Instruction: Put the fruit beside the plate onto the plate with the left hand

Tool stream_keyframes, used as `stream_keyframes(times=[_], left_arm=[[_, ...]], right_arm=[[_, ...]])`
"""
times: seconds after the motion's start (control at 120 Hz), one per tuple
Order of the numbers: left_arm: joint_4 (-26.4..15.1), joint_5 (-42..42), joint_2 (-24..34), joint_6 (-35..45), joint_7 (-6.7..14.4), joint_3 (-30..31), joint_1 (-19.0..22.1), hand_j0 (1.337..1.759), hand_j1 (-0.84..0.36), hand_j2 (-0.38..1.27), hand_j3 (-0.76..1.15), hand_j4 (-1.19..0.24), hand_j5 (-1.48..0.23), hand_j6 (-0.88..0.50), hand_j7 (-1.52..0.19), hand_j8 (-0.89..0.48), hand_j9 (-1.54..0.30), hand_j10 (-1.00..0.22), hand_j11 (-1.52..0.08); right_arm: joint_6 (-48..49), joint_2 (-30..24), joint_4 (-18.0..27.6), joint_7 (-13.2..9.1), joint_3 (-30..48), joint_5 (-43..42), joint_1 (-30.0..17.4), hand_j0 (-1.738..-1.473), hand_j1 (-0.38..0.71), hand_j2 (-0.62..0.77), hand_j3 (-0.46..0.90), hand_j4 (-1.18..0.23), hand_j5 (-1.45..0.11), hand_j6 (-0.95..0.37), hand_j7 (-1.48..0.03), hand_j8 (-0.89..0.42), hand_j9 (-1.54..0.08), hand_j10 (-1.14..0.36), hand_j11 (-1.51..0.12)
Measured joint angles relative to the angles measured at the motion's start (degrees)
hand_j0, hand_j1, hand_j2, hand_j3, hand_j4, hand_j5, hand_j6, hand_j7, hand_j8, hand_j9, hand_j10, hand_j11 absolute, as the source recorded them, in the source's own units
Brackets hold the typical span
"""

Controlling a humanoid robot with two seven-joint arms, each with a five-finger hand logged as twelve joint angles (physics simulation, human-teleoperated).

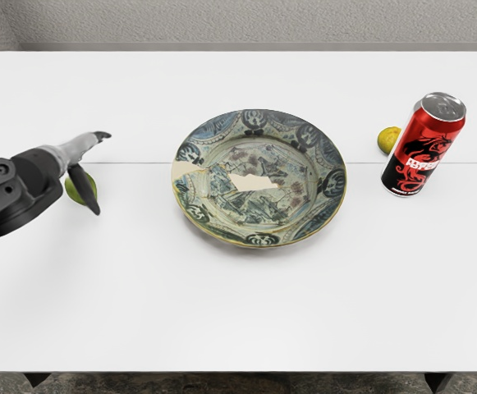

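Left hand [72,156] over the small green round fruit [77,189], left of the plate.

The fruit sits on the white table [238,304], well apart from the round ceramic plate with its blue-green painted pattern [324,148], which holds nothing. The hand's fingers are spread: one points up and right, and a dark one crosses in front of the fruit. Whether it touches the fruit cannot be told. A red drink can [423,144] stands upright right of the plate, with a yellow-green fruit [387,139] just behind it.
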Motion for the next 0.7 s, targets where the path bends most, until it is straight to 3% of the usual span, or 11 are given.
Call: stream_keyframes(times=[0.208,0.367,0.575,0.7], left_arm=[[-3.13,1.04,1.06,5.99,0.0,2.03,2.23,1.658,0.26,0.02,0.0,-0.08,-0.1,-0.08,-0.1,-0.08,-0.1,-0.08,-0.1],[-3.44,1.65,1.35,15.11,0.0,4.63,2.36,1.658,0.28,0.01,0.0,-0.06,-0.08,-0.06,-0.08,-0.06,-0.08,-0.06,-0.08],[-2.82,1.26,1.19,18.42,0.0,5.73,2.42,1.658,0.29,0.01,0.0,-0.05,-0.06,-0.05,-0.06,-0.05,-0.06,-0.05,-0.06],[-2.04,-0.05,1.0,19.01,0.0,5.86,4.12,1.658,0.2,0.03,0.0,-0.13,-0.17,-0.14,-0.17,-0.14,-0.17,-0.13,-0.17]], right_arm=[[0.0,0.0,0.0,0.0,0.0,0.0,0.01,-1.658,-0.35,0.0,0.0,0.0,0.0,0.0,0.0,0.0,0.0,0.0,0.0],[0.0,0.0,0.01,0.0,0.01,0.0,0.01,-1.658,-0.35,0.0,0.0,0.0,0.0,0.0,0.0,0.0,0.0,0.0,0.0],[0.0,0.0,0.04,0.0,0.01,0.0,0.02,-1.658,-0.35,0.0,0.0,0.0,0.0,0.0,0.0,0.0,0.0,0.0,0.0],[0.0,0.0,0.03,0.0,0.0,0.0,0.01,-1.658,-0.35,0.0,0.0,0.0,0.0,0.0,0.0,0.0,0.0,0.0,0.0]])
